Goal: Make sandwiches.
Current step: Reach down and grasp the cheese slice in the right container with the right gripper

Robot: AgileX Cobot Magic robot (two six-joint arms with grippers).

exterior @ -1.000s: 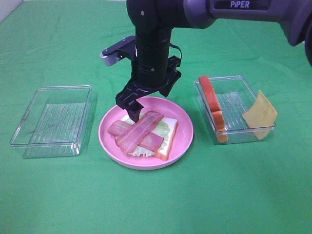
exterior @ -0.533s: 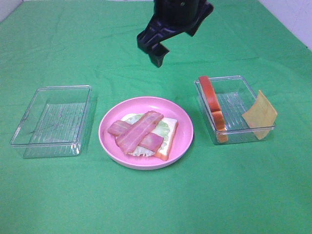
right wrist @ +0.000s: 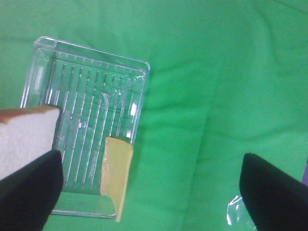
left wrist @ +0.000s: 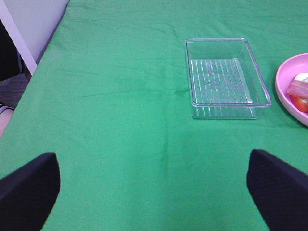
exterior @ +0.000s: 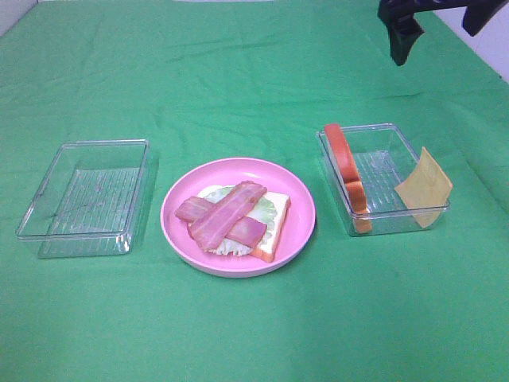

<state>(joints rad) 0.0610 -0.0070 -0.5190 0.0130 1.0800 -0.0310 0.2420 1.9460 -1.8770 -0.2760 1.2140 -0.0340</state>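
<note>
**Mia:** How far along is the sandwich (exterior: 238, 219)?

**Ben:** About half made, I think. It sits on the pink plate (exterior: 301, 227) in the middle of the table (exterior: 254, 334). There is the bottom bread (exterior: 276, 224), then lettuce (exterior: 272, 208), then bacon (exterior: 225, 215) laid crosswise on top.

**Mia:** What is missing?

**Ben:** The cheese (exterior: 424, 188) and the top bread (exterior: 343, 159). Both are in the right tray (exterior: 386, 127), just beside the plate. The top bread stands on its edge at the end near the plate. The cheese leans at the other end and pokes up over the rim.

**Mia:** Where is the right claw (exterior: 437, 28)?

**Ben:** High up, behind the right tray. Its fingers are spread wide and nothing is between them. Its camera looks down on the tray and the cheese.

**Mia:** And the left claw (left wrist: 154, 187)?

**Ben:** Spread wide too, holding nothing. It hangs over bare table, well apart from the left tray (left wrist: 226, 72).

**Mia:** So what comes next?

**Ben:** The cheese, I think. The right claw needs to go down to the tray and pinch the bit of cheese that sticks up. It must not bump the rim. Then it lifts the cheese out and lays it flat on the bacon. The top bread goes on last.
</note>
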